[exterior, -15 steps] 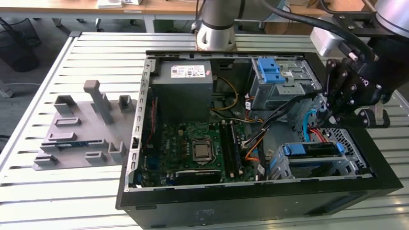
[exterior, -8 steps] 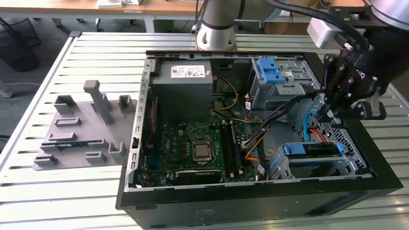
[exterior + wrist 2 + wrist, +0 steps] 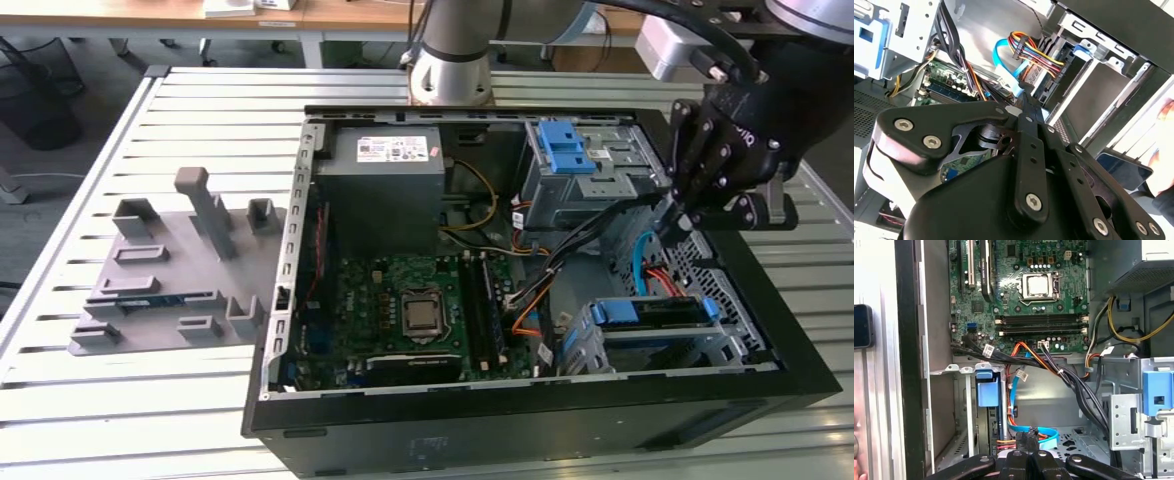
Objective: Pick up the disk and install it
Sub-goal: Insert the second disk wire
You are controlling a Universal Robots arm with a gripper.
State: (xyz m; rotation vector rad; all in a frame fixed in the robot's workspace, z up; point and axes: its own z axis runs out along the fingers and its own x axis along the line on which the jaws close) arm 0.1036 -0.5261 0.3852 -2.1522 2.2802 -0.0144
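Observation:
The disk (image 3: 654,312), silver with a blue bracket, sits in the drive cage at the case's near corner on the exterior view's right. Its blue bracket tab (image 3: 986,390) shows edge-on in the cage in the first wrist view. Orange, red and yellow wires and a flat blue cable (image 3: 1004,62) run to the disk's end. My gripper (image 3: 674,218) hangs over the case, just above and behind the cage. Its fingers look shut, with the tips (image 3: 1027,442) right by the blue cable (image 3: 1039,432). In the second wrist view the gripper (image 3: 1023,97) points towards the cabled end.
The open black case (image 3: 534,420) holds a motherboard (image 3: 414,305), a grey power-supply box (image 3: 387,190) and a metal bay with a light-blue latch (image 3: 567,150). A black cable bundle (image 3: 1064,375) crosses beside the cage. A grey fixture (image 3: 174,270) stands on the slatted table.

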